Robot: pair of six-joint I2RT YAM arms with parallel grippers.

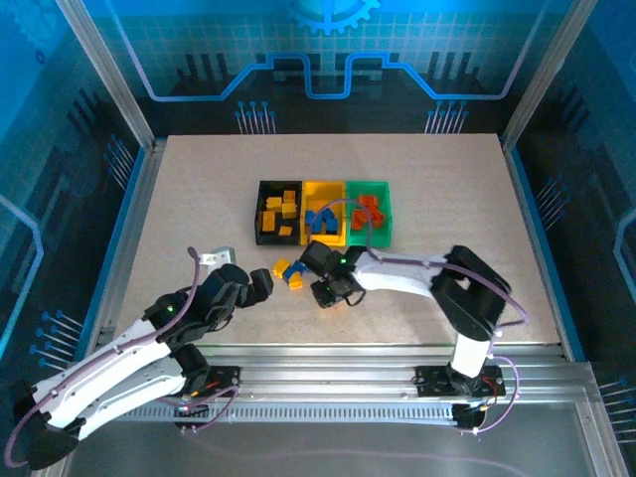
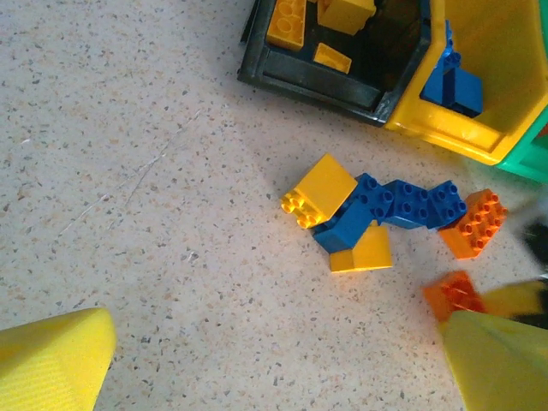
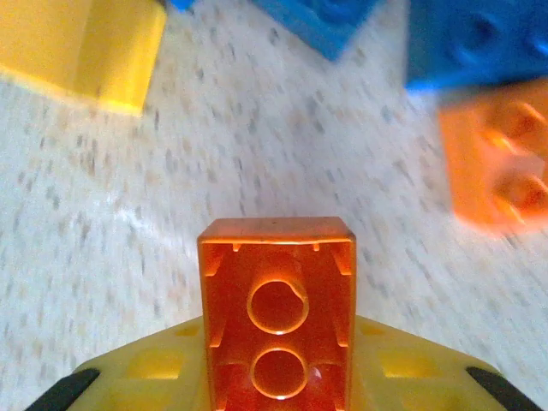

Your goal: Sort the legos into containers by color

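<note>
Orange is the colour in hand: an orange brick (image 3: 276, 317), hollow underside toward the right wrist camera, sits clamped between the pads of the right end effector (image 1: 330, 291), low over the worktop (image 1: 199, 199) just below the bins in the top view; the step reads as carrying one orange piece, grasped and not yet dropped. At the right of the row the green bin (image 1: 370, 211) already holds several orange bricks; the yellow bin (image 1: 324, 213) in the middle holds blue ones; the black bin (image 1: 277, 211) on the left holds yellow ones. To the lower left of the loose pile hovers the left end effector (image 1: 258, 286), its fingers (image 2: 51, 360) spread wide with nothing between them. Centre right of the left wrist view lies that pile: two yellow bricks (image 2: 318, 190); a run of blue bricks (image 2: 402, 205) touching them; a second orange brick (image 2: 473, 224) at the run's right end. Most pieces look sorted; a handful remain. The next move, as I judge it, is to lift the held brick clear of the pile, carry it up and right over the green bin's near wall, then open above the interior; the risk is clipping a bin rim or nudging the second orange brick on the way.
</note>
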